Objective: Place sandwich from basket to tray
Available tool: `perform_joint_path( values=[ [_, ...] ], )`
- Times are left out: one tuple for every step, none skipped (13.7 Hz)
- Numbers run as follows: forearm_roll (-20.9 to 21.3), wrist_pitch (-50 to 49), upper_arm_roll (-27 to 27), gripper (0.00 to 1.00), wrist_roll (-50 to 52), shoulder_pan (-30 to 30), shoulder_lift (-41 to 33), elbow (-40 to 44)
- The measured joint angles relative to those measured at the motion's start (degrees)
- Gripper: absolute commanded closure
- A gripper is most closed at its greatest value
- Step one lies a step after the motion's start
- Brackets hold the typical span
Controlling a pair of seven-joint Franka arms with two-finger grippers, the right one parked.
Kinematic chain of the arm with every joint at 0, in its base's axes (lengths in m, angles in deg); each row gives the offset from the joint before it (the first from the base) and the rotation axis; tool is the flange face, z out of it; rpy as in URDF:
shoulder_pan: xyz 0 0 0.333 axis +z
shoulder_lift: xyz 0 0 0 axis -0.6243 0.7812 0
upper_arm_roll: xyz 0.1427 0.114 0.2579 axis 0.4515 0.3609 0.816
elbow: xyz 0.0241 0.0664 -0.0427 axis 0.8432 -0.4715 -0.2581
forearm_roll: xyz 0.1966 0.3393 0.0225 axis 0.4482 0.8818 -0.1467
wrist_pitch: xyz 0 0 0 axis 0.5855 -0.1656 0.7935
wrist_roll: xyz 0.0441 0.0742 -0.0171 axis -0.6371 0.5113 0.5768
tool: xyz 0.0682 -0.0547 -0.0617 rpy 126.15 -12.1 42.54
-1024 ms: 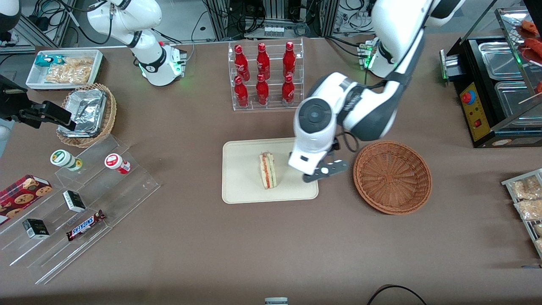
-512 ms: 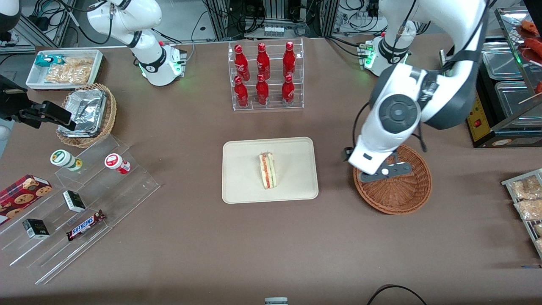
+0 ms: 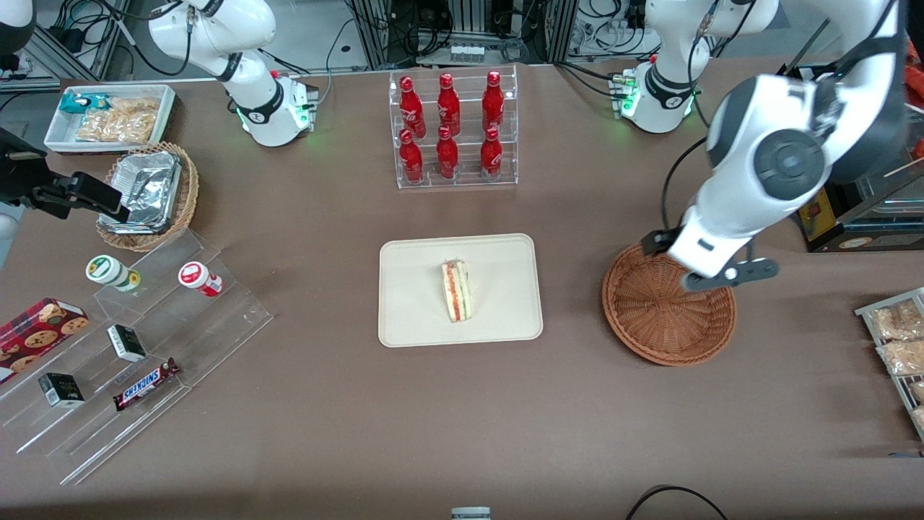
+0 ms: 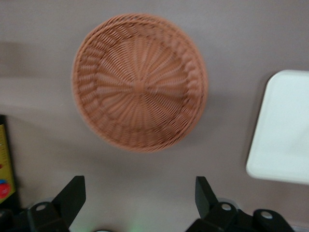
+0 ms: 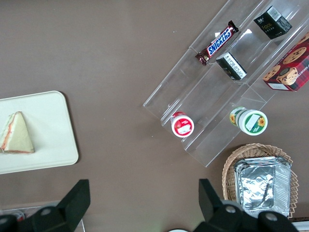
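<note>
Wicker basket [image 3: 668,310] beneath open tool [image 4: 137,195].

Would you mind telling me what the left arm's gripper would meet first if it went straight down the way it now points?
Probably the bare brown table just beside the basket, or the basket's rim. The gripper hangs open above that edge and holds nothing; depth is hard to judge. The sandwich lies on the tray.

I see six red bottles [image 3: 449,128] racked upright. A Snickers bar [image 3: 146,383] and cookie box [image 3: 37,334] lie on clear steps [image 3: 144,347].
</note>
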State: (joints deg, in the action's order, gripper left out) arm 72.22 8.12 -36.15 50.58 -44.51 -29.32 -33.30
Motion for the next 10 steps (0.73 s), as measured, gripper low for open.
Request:
perform_joint_path(
  values=[
    [-0.1, -1.9, 0.0, 0.0, -3.0, 1.4, -1.5, 0.0],
    [-0.2, -2.8, 0.0, 0.0, -5.8, 2.5, -2.8, 0.0],
    [-0.2, -3.2, 0.0, 0.0, -7.7, 3.2, -4.0, 0.0],
    [-0.2, -3.4, 0.0, 0.0, -8.6, 3.7, -5.0, 0.0],
    [-0.2, -3.6, 0.0, 0.0, -9.0, 4.1, -5.9, 0.0],
    [-0.2, -3.9, 0.0, 0.0, -9.5, 4.5, -6.7, 0.0],
    [-0.2, -4.6, 0.1, 0.0, -10.6, 5.0, -7.5, 0.2],
    [-0.2, -5.6, 0.3, 0.0, -12.0, 5.5, -8.2, 0.6],
    [-0.3, -6.3, 0.9, 0.0, -13.2, 5.7, -8.6, 1.2],
    [-0.8, -6.6, 1.8, 0.0, -14.2, 5.9, -8.8, 1.6]
  ],
)
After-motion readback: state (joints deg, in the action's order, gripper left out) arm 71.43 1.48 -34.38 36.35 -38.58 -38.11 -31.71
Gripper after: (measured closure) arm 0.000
